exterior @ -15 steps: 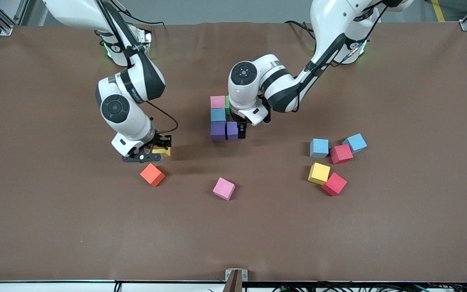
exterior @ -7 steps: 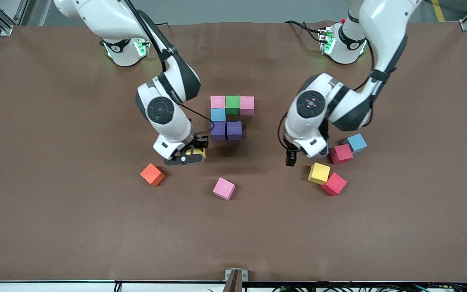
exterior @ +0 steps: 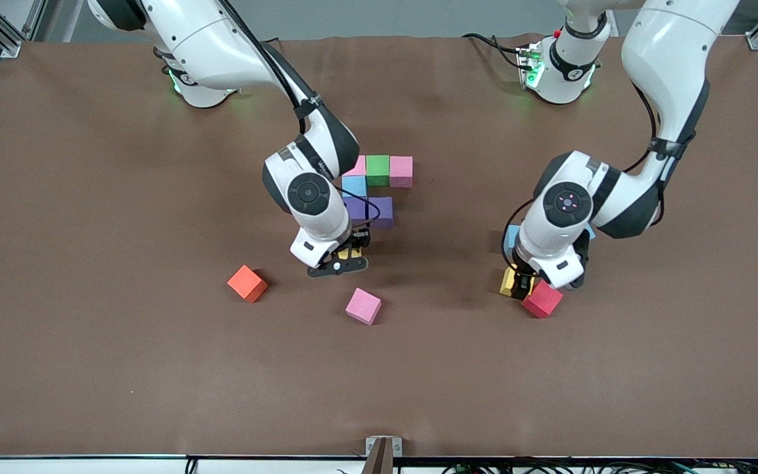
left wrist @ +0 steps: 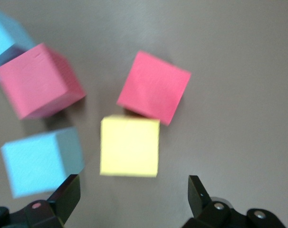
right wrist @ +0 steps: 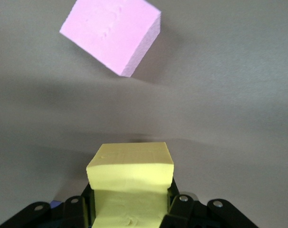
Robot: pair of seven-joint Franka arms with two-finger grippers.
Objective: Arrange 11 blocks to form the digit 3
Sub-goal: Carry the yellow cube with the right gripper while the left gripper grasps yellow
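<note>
The partial digit 3 (exterior: 374,187) lies mid-table: a pink, green, pink bar running along the table's length, a blue cube and two purple cubes nearer the camera. The right gripper (exterior: 346,255), clamping a yellow block (right wrist: 130,178), has moved from beside the orange block (exterior: 247,283) to just camera-side of the purple cubes. The left gripper (exterior: 525,282), jaws wide, has left the figure and now hangs over a second yellow block (left wrist: 129,146) touching a red block (exterior: 541,299).

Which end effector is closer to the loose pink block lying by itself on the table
Right. The right end effector, shut on a yellow block, is just beside the loose pink block; the left end effector is open over the other yellow block.
</note>
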